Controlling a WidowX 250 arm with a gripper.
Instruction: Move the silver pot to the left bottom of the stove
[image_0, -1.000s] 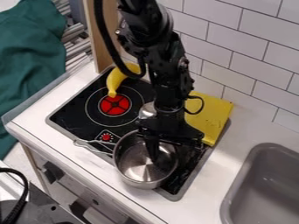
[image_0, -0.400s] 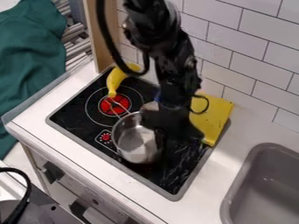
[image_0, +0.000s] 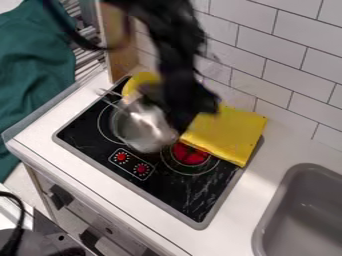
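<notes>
The pot (image_0: 143, 131) is located at the left burner (image_0: 99, 124) of the stove (image_0: 194, 200), with its wire handle (image_0: 111, 98) directed toward the upper left, near the banana (image_0: 139, 80). The end effector (image_0: 179, 126) is positioned at the right side of the pot, near the yellow cloth (image_0: 230, 132); it is pinching the rim. The pot is judged to be thin-walled metal: light for its volume, stiff, and not easily broken, though the rim may be dented under excessive force. The polished wall is likely to be slippery and should not be clamped from outside. The rim is to be straddled, one side inside and one outside, and pinched squarely. Where the pot is gripped at one edge only, tilting or pivoting about that point is to be expected, and the handle may be caught on the banana. The handle is considered a poor hold, since the wire is narrow and may be twisted. Lowering should be performed gently, with the base kept level. No legible writing is found on the pot. Markings are provided around the dials (image_0: 121, 157), but are too small to be read.
</notes>
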